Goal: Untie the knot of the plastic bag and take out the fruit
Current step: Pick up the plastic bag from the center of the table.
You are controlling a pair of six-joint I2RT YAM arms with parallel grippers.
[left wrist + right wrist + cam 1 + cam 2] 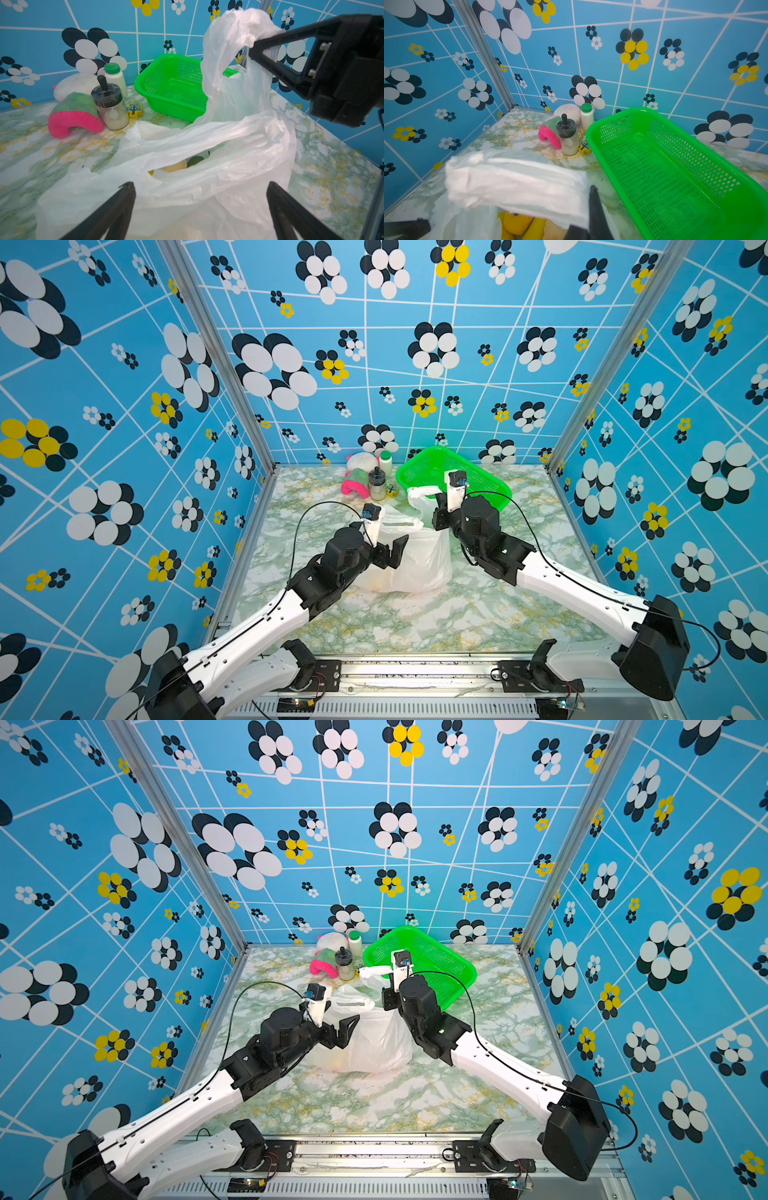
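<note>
Marbled bench [415,622] between blue flowered walls carries the plastic bag [419,564] at frame centre in both top views. At the bag's lower-left side the left end effector [199,185] gapes wide, gripping nothing. At its upper right the right end effector [254,48] is clamped on a handle loop [228,31] held high. Yellow fruit [517,223] shows inside the bag.
</note>
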